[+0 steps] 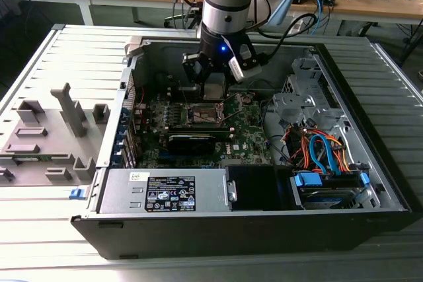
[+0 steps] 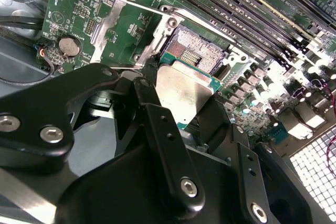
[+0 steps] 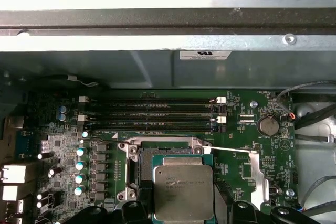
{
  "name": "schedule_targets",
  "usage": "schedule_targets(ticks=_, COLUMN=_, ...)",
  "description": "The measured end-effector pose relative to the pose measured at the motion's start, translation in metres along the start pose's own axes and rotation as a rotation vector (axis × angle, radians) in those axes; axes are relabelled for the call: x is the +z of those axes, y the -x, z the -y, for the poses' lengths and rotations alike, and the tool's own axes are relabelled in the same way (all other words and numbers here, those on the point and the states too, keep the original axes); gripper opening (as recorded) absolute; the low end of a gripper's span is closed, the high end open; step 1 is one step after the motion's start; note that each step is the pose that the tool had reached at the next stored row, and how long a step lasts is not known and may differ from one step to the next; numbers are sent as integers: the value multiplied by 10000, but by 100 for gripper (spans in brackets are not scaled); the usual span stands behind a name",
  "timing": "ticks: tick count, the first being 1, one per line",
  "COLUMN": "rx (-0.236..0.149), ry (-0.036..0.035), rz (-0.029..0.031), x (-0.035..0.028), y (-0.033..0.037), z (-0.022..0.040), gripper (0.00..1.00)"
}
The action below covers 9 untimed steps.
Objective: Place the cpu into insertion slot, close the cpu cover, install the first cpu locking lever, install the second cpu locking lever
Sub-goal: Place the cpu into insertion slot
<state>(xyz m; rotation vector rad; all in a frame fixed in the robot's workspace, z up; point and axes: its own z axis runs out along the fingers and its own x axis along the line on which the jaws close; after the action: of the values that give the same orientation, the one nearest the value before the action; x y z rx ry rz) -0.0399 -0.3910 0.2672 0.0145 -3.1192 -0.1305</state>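
The pincer [image 2: 184, 100] is clamped wide on the cpu [image 3: 182, 192], with a black finger [image 2: 157, 129] on each of two opposite edges. The cpu is a small flat square with a pale silvery metal top and a green rim. Fine dark print crosses the top, too small to make out. It has no long side. Its metal face points away from the board, and in the first wrist view its edges run in line with the frame of the insertion slot [image 2: 199, 51]. It hangs over part of the slot; whether they touch I cannot tell. The cpu cover [image 2: 107, 27] is swung open beside the slot. The green board [image 1: 248, 130] lies in an open computer case [image 1: 264, 236] on a grey ribbed surface [image 1: 33, 229].
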Motion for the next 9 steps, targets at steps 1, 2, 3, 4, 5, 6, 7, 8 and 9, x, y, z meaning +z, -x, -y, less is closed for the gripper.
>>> schedule_targets(ticks=1, rx=0, ry=-1, rz=0, x=1, y=0, z=0, gripper=55)
schedule_targets(ticks=2, rx=0, ry=-1, rz=0, x=3, y=0, z=0, gripper=55)
schedule_targets(ticks=3, rx=0, ry=-2, rz=0, x=5, y=0, z=0, gripper=55)
schedule_targets(ticks=4, rx=0, ry=-2, rz=0, x=7, y=0, z=1, gripper=55)
schedule_targets(ticks=5, rx=0, ry=-3, rz=0, x=9, y=0, z=1, gripper=55)
schedule_targets(ticks=6, rx=1, ry=-3, rz=0, x=11, y=0, z=1, gripper=55)
schedule_targets(ticks=7, rx=0, ry=-4, rz=0, x=12, y=0, z=1, gripper=55)
schedule_targets(ticks=8, rx=0, ry=-5, rz=0, x=15, y=0, z=1, gripper=55)
schedule_targets(ticks=9, rx=0, ry=-6, rz=0, x=18, y=0, z=1, gripper=55)
